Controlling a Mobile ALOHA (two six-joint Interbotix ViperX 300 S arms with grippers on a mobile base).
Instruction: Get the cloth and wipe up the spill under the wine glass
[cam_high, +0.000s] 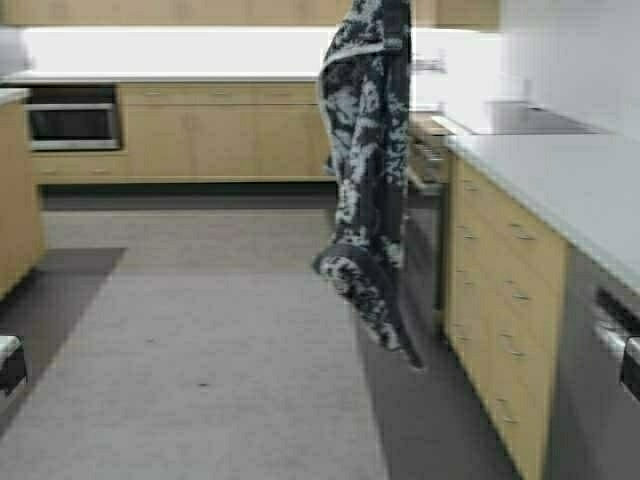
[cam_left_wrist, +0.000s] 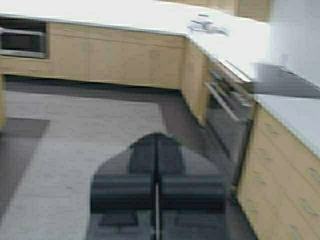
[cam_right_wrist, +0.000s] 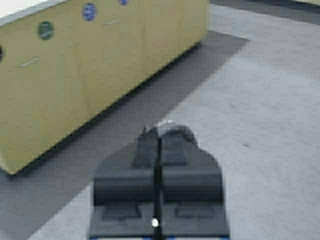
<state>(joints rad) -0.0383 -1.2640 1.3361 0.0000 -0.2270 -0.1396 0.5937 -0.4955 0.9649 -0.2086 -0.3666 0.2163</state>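
Note:
The cloth (cam_high: 368, 170), dark navy with a pale floral pattern, hangs limp in the middle of the high view. Its top runs out of the picture, so what holds it is hidden there. It hangs from my right gripper. The wine glass is out of view, and no spill shows. My left gripper (cam_left_wrist: 157, 137) is shut and empty over the grey floor. My right gripper (cam_right_wrist: 159, 131) is shut over the floor beside a cabinet. Only the edges of both arms show low in the high view, the left (cam_high: 10, 362) and the right (cam_high: 630, 365).
A white counter (cam_high: 570, 170) over wooden drawers (cam_high: 505, 290) runs along the right, with a dark cooktop (cam_high: 520, 118) farther back. A built-in oven (cam_high: 70, 115) sits at the back left. A yellow cabinet (cam_right_wrist: 75, 75) with round stickers stands by the right gripper. Open grey floor (cam_high: 200, 340) lies ahead.

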